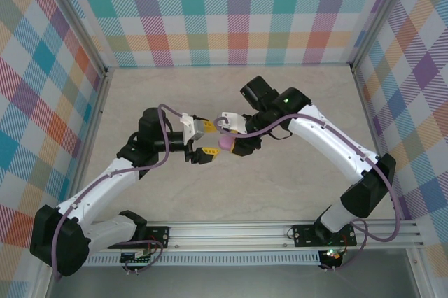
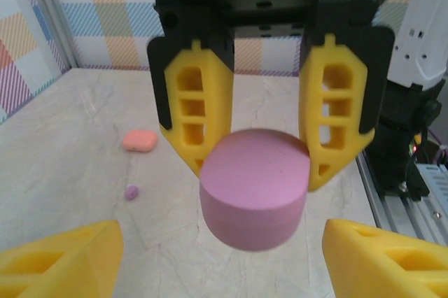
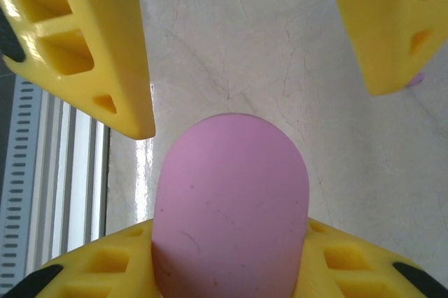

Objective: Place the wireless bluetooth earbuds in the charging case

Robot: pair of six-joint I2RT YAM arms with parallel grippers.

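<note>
Earbud (image 2: pixel 131 192), lilac, lies loose on the table (image 2: pixel 70 172). Nearest, the left gripper (image 2: pixel 222 266) stands spread. Between its fingers, above mid-table, the right gripper (image 2: pixel 257 172) clamps the closed purple case (image 2: pixel 255 203), contents unseen. Farther back sits an orange case (image 2: pixel 140 140).

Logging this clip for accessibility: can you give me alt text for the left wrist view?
The right tool grips a rounded purple case above the pale table, facing the camera. The yellow fingers of the left tool stand apart in the bottom corners. Farther off, an orange case and a small lilac earbud lie on the table.
</note>
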